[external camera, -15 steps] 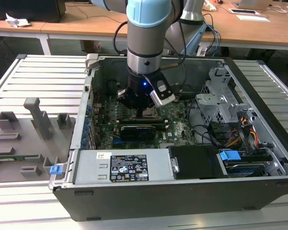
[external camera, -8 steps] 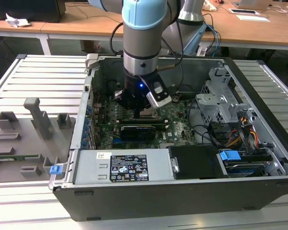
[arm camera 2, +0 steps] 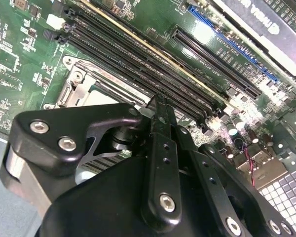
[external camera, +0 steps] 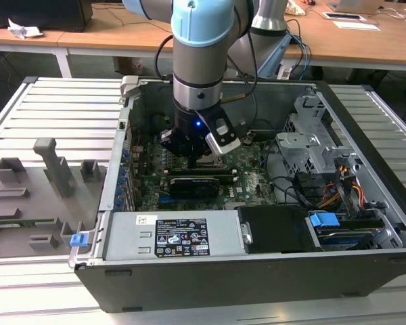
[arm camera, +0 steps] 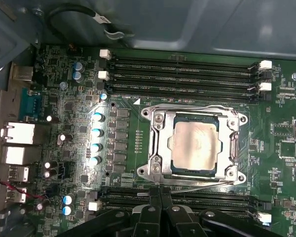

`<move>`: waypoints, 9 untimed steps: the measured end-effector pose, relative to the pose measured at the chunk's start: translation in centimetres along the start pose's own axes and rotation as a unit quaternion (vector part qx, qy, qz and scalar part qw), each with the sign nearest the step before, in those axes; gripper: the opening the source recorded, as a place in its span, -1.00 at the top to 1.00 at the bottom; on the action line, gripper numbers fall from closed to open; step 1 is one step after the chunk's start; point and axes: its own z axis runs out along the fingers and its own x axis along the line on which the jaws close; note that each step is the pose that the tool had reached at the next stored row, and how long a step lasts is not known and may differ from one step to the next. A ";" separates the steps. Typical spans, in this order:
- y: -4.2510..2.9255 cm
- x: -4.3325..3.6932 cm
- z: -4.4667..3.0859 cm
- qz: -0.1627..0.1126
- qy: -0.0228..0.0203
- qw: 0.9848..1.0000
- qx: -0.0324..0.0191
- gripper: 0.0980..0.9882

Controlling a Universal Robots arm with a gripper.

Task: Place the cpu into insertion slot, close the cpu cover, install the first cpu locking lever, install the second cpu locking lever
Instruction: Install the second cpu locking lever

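Exterior view: arm reaches down into the open computer case (external camera: 365, 203); gripper (external camera: 193, 160) sits low over the green motherboard (external camera: 250, 169), at the socket area. What lies under it is hidden by the wrist.

Second wrist view: gripper (arm camera 2: 160, 106) fingers are pressed together, nothing seen between them, tips just beside the long black memory slots (arm camera 2: 153, 69). A corner of the insertion slot (arm camera 2: 76, 86) shows behind the black linkage.

First wrist view: cpu (arm camera: 195, 144) lies flat in the insertion slot (arm camera: 160, 170), pale face up. The cpu cover (arm camera: 234, 148) appears to be down around it, though whether it is latched I cannot tell. Fingertips (arm camera: 160, 193) sit at the socket's near edge, beside a thin locking lever (arm camera: 197, 183).

Risks, as judgement: closed tips may slip off the thin lever and scrape the board or neighbouring slots; pressing off-line could bend it.
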 end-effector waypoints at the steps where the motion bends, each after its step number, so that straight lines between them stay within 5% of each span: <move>1: 0.00 0.00 0.00 0.000 0.000 1.000 0.000 0.98; 9: 0.00 0.00 0.04 0.000 0.000 1.000 0.000 0.98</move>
